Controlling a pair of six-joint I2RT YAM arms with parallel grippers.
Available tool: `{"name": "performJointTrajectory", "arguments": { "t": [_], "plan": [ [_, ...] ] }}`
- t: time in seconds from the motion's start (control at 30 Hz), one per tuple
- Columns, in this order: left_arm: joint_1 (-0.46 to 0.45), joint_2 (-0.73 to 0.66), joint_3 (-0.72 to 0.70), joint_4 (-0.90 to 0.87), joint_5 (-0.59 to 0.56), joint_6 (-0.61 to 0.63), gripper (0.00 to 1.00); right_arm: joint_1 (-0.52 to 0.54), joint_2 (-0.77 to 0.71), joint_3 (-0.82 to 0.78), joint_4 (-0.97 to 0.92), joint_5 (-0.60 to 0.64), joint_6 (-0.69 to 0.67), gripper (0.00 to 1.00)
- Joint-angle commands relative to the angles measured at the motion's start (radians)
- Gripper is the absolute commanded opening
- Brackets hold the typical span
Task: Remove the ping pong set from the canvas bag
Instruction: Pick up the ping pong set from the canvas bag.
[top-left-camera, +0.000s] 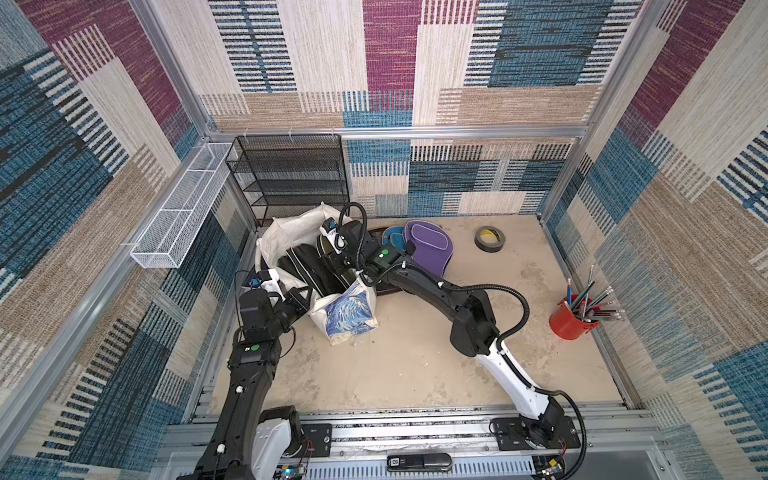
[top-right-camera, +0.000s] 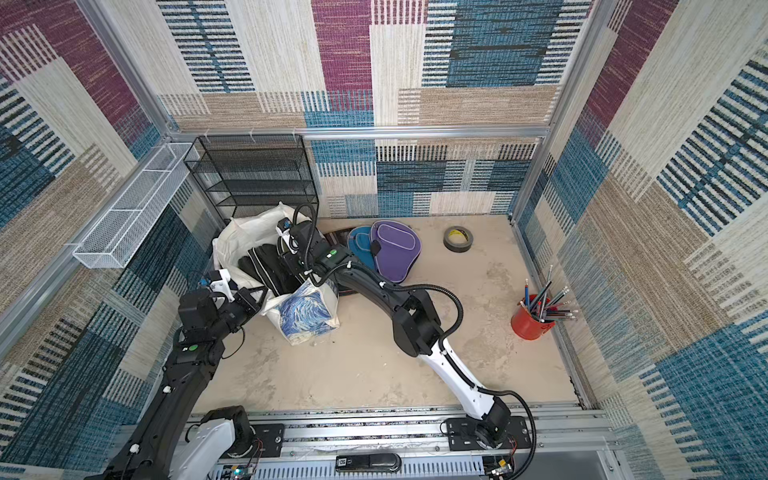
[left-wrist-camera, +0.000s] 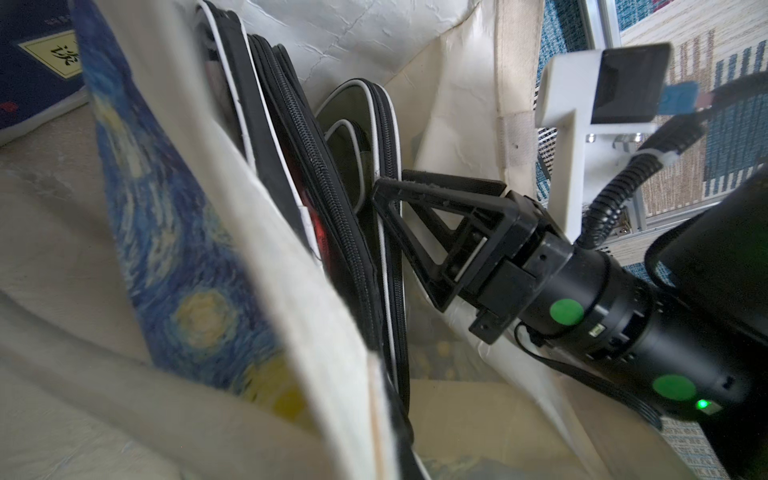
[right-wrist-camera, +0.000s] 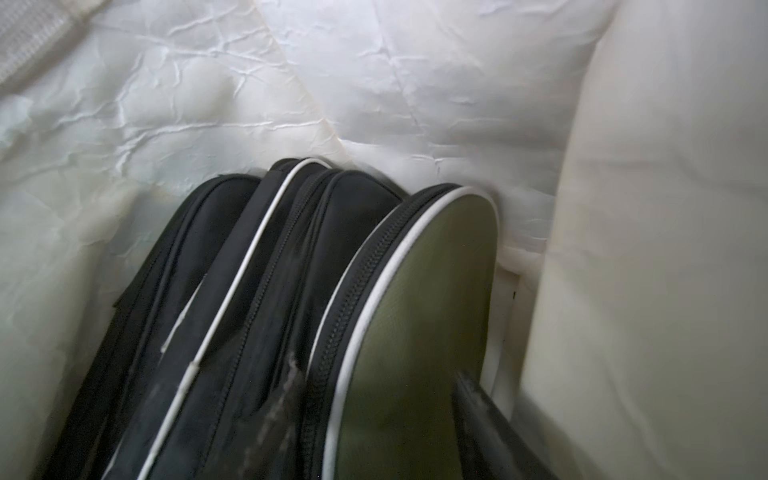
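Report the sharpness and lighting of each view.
Both top views: sharp and evenly lit. Left wrist view: the near print on the canvas bag is soft, the black zipped cases sharper. Right wrist view: soft in the near part, the cases blurry at the bottom, the creases in the white lining fairly crisp.

I see little slack inside the canvas bag (top-left-camera: 351, 311): black cases (top-left-camera: 301, 266) and an olive case (right-wrist-camera: 415, 332) stand packed on edge, and my right gripper (left-wrist-camera: 382, 195) takes the gap beside the olive one. The mesh shelf (top-left-camera: 291, 178) crowds the back-left corner of the bench (top-left-camera: 395, 365); a purple case (top-left-camera: 428, 251) lies just beside the bag. Middle and front are open to me.
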Motion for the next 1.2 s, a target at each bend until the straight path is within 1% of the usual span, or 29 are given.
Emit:
{"name": "performJointTrajectory", "arguments": {
  "t": [0.0,0.1,0.23,0.27,0.3,0.33,0.37,0.43,0.47,0.77,1.17],
  "plan": [
    [-0.001,-0.005,0.003,-0.012,0.002,0.018,0.00,-0.002,0.010,-0.005,-0.049,0.124,-0.014,0.58],
    [-0.001,-0.006,0.003,-0.014,0.001,0.017,0.00,-0.001,0.016,0.007,-0.079,0.166,-0.017,0.58],
    [-0.001,-0.004,0.003,-0.007,0.001,0.016,0.00,0.000,0.009,-0.009,-0.084,0.160,-0.015,0.58],
    [-0.001,-0.002,0.003,-0.005,0.000,0.016,0.00,-0.001,0.010,-0.013,-0.082,0.156,-0.015,0.57],
    [-0.001,0.001,0.002,-0.003,0.002,0.015,0.00,0.000,0.012,-0.012,-0.082,0.150,-0.014,0.53],
    [-0.001,0.002,0.004,-0.003,0.002,0.014,0.00,0.000,0.015,-0.011,-0.083,0.147,-0.013,0.47],
    [-0.001,0.000,0.005,-0.002,0.002,0.015,0.00,0.000,0.018,-0.009,-0.086,0.145,-0.013,0.35],
    [-0.001,0.000,0.003,-0.005,0.002,0.017,0.00,0.000,0.022,-0.002,-0.090,0.144,-0.007,0.08],
    [-0.001,-0.001,0.004,-0.008,0.000,0.020,0.00,0.001,0.022,0.003,-0.092,0.145,-0.004,0.00],
    [-0.002,0.010,0.005,0.013,0.003,0.012,0.00,0.006,-0.036,0.041,-0.103,0.133,-0.003,0.00],
    [-0.001,0.030,0.018,0.019,0.011,0.008,0.00,0.027,-0.169,0.072,-0.097,0.123,-0.016,0.00]
  ]
}}
